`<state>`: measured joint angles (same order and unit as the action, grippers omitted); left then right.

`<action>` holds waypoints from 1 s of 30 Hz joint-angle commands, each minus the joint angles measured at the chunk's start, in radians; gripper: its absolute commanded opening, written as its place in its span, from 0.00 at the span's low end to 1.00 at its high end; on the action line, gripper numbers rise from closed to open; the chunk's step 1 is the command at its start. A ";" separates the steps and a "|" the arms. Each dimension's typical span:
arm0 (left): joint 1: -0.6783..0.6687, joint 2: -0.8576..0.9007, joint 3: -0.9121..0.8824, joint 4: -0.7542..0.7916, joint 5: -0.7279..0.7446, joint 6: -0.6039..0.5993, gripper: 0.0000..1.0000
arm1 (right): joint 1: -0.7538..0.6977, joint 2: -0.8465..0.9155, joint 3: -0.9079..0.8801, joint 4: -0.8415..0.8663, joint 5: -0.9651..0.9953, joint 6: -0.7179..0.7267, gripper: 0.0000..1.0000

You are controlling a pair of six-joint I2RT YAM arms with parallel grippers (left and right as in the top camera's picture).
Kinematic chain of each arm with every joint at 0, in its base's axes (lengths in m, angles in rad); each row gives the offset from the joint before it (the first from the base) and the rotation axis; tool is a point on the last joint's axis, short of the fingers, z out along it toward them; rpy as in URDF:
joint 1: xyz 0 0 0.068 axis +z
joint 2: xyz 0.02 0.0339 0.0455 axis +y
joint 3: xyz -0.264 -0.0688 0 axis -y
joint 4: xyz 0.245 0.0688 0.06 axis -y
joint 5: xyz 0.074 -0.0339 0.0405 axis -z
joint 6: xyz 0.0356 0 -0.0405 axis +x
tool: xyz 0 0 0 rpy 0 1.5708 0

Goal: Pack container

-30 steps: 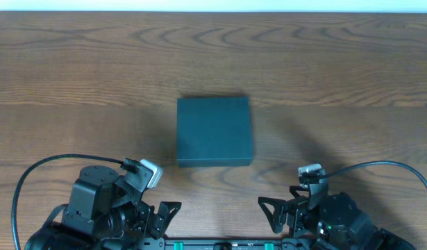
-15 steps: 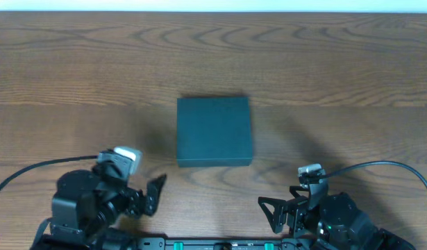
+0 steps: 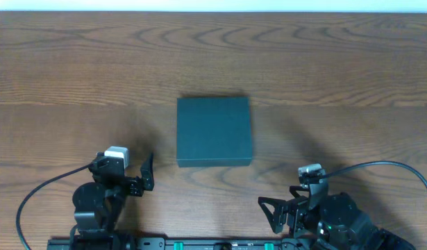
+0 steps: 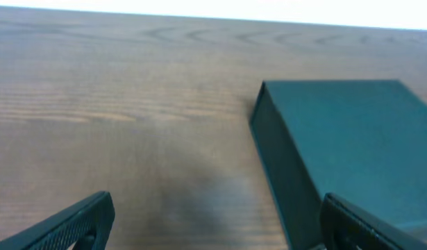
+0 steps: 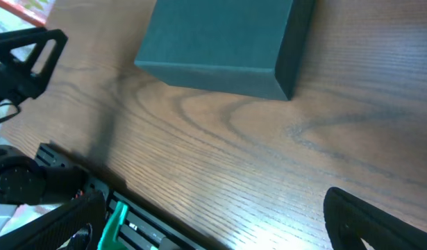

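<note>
The container (image 3: pixel 214 130) is a dark teal matte box lying shut on the wooden table near its middle. It also shows in the left wrist view (image 4: pixel 352 139) and the right wrist view (image 5: pixel 227 38). My left gripper (image 3: pixel 130 177) is open and empty, low over the table to the front left of the container; in the left wrist view (image 4: pixel 213 232) its right finger sits by the container's near left side. My right gripper (image 3: pixel 271 214) is open and empty near the front edge, to the container's front right, as the right wrist view (image 5: pixel 213 226) shows.
The wooden table (image 3: pixel 338 76) is bare around the box. A black base rail with green parts (image 5: pixel 116 215) runs along the front edge. Cables (image 3: pixel 380 167) loop from both arms.
My left arm has swung left and turned, so its gripper now points toward the far side beside the container's left. The right arm and the container have not moved.
</note>
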<state>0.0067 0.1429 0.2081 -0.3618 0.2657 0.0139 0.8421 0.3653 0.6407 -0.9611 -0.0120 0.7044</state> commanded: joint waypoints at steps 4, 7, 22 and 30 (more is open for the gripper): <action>0.007 -0.057 -0.127 0.126 -0.007 -0.084 0.95 | 0.008 -0.005 0.014 -0.002 -0.003 0.005 0.99; 0.007 -0.075 -0.141 0.153 -0.008 -0.097 0.95 | 0.008 -0.005 0.014 -0.002 -0.003 0.006 0.99; 0.006 -0.132 -0.141 0.151 -0.011 -0.097 0.96 | 0.008 -0.005 0.014 -0.002 -0.003 0.005 0.99; 0.006 -0.139 -0.141 0.151 -0.011 -0.097 0.95 | 0.008 -0.005 0.014 -0.002 -0.003 0.005 0.99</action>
<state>0.0067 0.0128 0.0948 -0.2081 0.2615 -0.0784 0.8421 0.3653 0.6407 -0.9615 -0.0120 0.7044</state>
